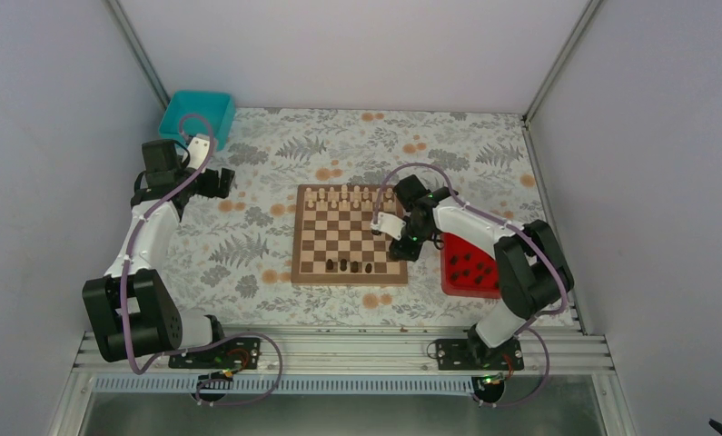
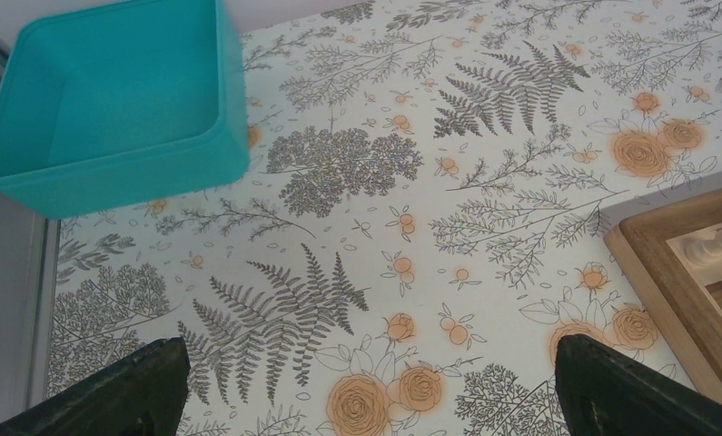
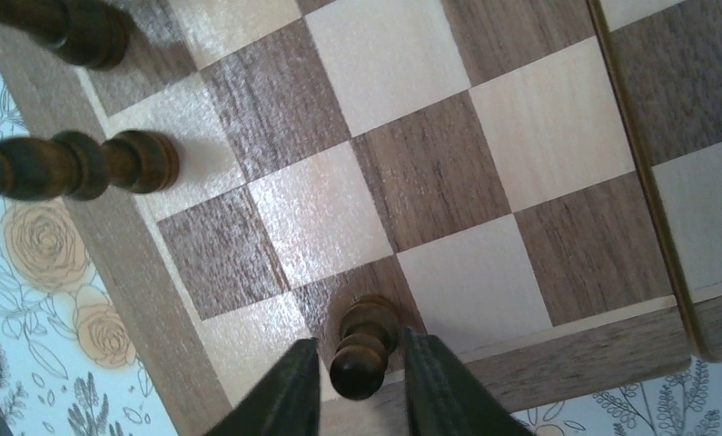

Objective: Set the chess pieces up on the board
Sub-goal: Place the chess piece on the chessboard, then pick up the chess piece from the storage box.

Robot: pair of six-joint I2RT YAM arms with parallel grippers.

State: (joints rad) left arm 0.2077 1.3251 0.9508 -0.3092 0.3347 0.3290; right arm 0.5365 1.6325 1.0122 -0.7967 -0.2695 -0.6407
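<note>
jaws of the right gripper (image 3: 358, 352) sit narrow around a dark pawn (image 3: 368, 329) on an edge square near the board (image 3: 430, 173) corner; whether they touch it i cannot tell. left gripper (image 2: 375, 400) gapes wide above the floral cloth (image 2: 357, 227), near the teal bin (image 2: 112, 173). other chess pieces (image 1: 470, 265) lie in the red tray (image 1: 450, 283).

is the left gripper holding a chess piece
No, the left gripper is open, its fingers wide apart over the floral tablecloth, nothing between them.
</note>
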